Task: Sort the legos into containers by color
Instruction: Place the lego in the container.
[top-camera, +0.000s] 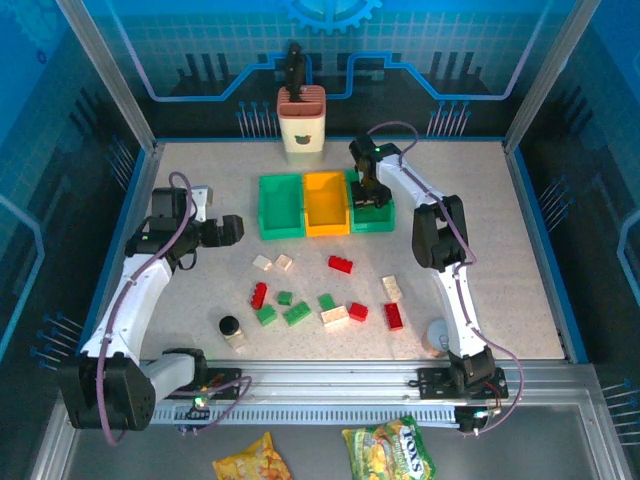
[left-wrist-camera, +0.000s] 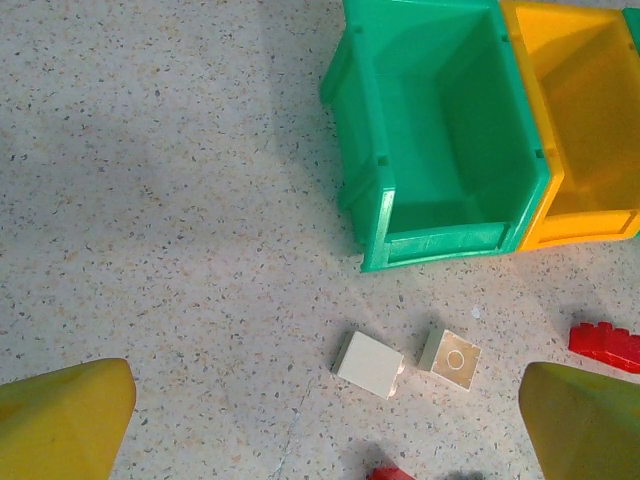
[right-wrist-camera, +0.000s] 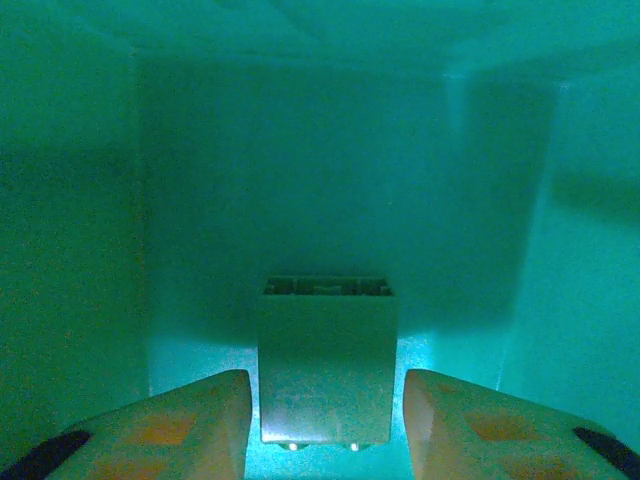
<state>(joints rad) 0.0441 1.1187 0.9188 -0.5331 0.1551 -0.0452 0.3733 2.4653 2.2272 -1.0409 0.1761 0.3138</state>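
Legos (top-camera: 335, 317) lie scattered on the bench (top-camera: 500, 250), near-centre. Left gripper (top-camera: 232, 229) hangs just beyond two cream bricks (left-wrist-camera: 368, 364), jaws wide. Farther right, right gripper (top-camera: 372, 198) sits inside the right green bin (top-camera: 372, 226), jaws narrowly parted around a brick (right-wrist-camera: 325, 350) lying on its side.

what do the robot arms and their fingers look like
Both the left arm and right arm have white links, black joints and bases, and a purple cable looping alongside. The left fingers are yellow wedges; the right fingers look pale with orange patches and dark ends.
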